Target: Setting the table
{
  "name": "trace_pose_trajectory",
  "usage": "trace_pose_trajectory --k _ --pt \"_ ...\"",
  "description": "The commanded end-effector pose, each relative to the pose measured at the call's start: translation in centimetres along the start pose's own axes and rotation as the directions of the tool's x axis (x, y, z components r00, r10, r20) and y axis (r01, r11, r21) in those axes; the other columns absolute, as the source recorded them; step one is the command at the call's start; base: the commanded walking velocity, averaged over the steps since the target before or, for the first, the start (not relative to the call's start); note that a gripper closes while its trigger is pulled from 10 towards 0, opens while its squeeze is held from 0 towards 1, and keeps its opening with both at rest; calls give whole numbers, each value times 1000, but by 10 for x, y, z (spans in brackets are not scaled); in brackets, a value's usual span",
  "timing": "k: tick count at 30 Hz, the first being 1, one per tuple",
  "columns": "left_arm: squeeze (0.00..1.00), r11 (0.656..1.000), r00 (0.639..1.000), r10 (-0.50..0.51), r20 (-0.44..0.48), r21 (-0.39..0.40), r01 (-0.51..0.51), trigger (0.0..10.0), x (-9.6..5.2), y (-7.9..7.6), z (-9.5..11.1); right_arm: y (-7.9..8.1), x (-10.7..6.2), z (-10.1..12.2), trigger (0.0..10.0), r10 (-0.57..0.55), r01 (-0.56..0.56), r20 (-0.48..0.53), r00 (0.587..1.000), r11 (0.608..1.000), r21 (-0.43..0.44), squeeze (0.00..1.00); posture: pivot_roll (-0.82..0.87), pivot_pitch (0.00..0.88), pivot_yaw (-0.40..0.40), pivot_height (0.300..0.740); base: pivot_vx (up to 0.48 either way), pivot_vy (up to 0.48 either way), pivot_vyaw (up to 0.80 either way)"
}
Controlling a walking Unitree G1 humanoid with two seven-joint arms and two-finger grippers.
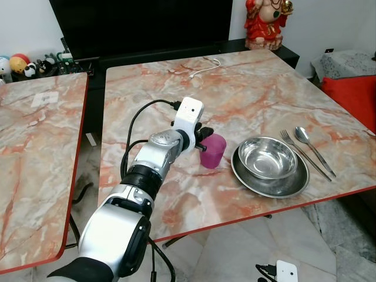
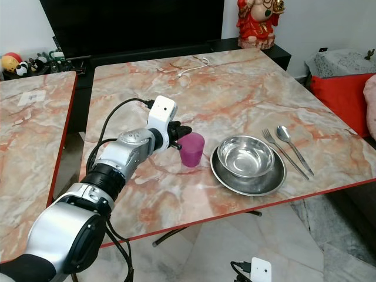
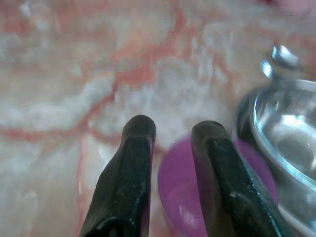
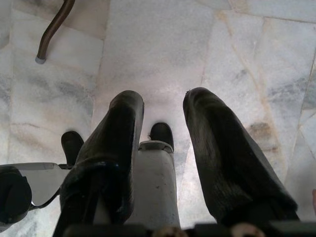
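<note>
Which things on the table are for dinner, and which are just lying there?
For dinner: purple cup, next to the left gripper; bowl on plate; fork; spoon.

Just lying there: white cable.

A cup (image 1: 212,151) is sitting at nine o'clock of a bowl (image 1: 268,157) resting in a plate (image 1: 294,184); fork (image 1: 304,154) and spoon (image 1: 313,145) are lying at three o'clock.

A home's living room — marble dining table (image 1: 252,100), television (image 1: 141,23), statuette (image 1: 267,20).
</note>
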State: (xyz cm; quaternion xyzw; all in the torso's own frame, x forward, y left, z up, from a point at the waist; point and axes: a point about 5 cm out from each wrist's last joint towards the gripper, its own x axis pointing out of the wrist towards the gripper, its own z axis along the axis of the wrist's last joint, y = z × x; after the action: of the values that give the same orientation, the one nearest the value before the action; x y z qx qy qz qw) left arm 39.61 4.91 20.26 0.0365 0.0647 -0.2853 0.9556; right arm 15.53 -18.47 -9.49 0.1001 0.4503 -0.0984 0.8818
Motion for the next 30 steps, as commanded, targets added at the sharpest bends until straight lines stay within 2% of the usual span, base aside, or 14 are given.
trace_pose_trajectory --k 1,3,5,7,8,9,11,14,16,21,24,26,30 --pt "0 998 967 47 251 -52 -35 10000 -13 13 33 -1 -1 -4 10000 -3 3 -15 1000 1000 -5 0 23 0 14 740 0 0 0" --pt "0 993 936 85 341 -107 -52 10000 -24 23 38 -1 -1 -5 10000 -4 4 -15 1000 1000 -3 0 20 0 14 740 0 0 0" --pt "0 992 915 112 387 -102 -78 10000 -34 30 38 -1 -1 -5 10000 -5 5 -15 1000 1000 -2 0 27 0 10 740 0 0 0" --pt "0 984 901 134 412 55 -171 10000 -50 42 30 -2 -1 -5 10000 -5 5 -16 1000 1000 -3 0 30 0 9 740 0 0 0" --pt "0 984 901 134 412 55 -171 10000 -50 42 30 -2 -1 -5 10000 -5 5 -16 1000 1000 -3 0 30 0 9 740 0 0 0" --pt "0 973 895 155 418 91 -211 10000 -62 51 21 -2 -1 -5 10000 -4 3 -16 1000 1000 -7 0 40 0 9 740 0 0 0" --pt "0 962 888 176 426 115 -246 10000 -76 60 13 -1 -1 -5 10000 -1 1 -14 1000 1000 -6 0 37 0 13 740 0 0 0" --pt "0 956 888 183 423 135 -261 10000 -90 64 1 -1 -1 -5 10000 3 -3 -7 1000 1000 -1 0 35 0 15 740 0 0 0" --pt "0 946 896 186 402 174 -274 10000 -103 68 -12 -1 -2 -5 10000 -1 1 -8 1000 1000 -2 0 36 0 20 740 0 0 0" --pt "0 928 889 266 373 150 -341 10000 -121 77 -32 -2 -2 -5 10000 -5 5 -5 1000 1000 -11 0 33 0 23 740 0 0 0" --pt "0 917 874 317 368 116 -381 10000 -126 78 -39 -1 -2 -4 10000 8 -8 3 1000 1000 -30 0 36 0 22 740 0 0 0" --pt "0 898 861 358 360 120 -423 10000 -129 77 -44 -1 -1 -4 10000 16 -16 -5 1000 999 -50 0 37 0 22 740 0 0 800" --pt "0 888 847 391 360 94 -450 10000 -135 77 -48 -1 -2 -5 10000 16 -17 -4 1000 999 -48 0 35 0 23 740 0 0 800"
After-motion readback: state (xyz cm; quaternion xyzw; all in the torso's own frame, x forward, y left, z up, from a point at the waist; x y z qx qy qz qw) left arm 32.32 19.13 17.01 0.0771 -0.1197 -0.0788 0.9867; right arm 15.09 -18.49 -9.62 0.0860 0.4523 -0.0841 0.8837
